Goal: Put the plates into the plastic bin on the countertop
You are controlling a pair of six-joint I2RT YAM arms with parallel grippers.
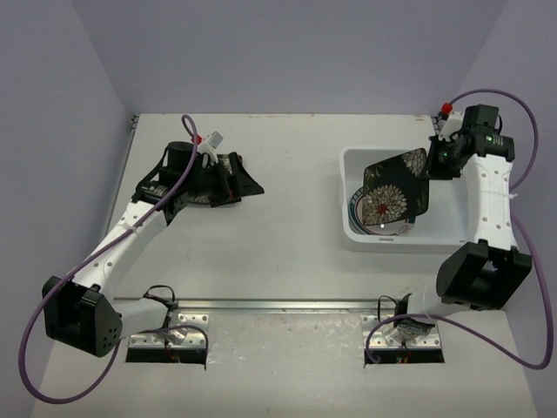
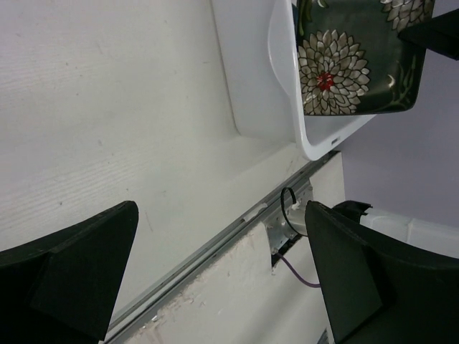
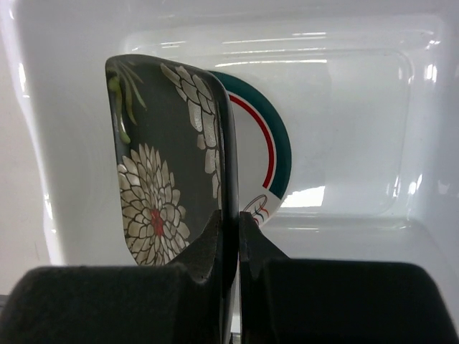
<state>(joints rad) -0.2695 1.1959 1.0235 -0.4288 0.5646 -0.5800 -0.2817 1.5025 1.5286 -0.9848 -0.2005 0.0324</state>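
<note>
We see a glossy black square plate [image 3: 165, 186] painted with white, red-centred chrysanthemums, held on edge and tilted over the white plastic bin [image 1: 400, 242]. Under it in the bin lies a round white plate [image 3: 278, 154] rimmed in teal and red. The right gripper [image 3: 231, 215] pinches the square plate's edge. The left gripper [image 2: 221, 211] hangs over the table [image 1: 278, 235], jaws spread, holding nothing.
</note>
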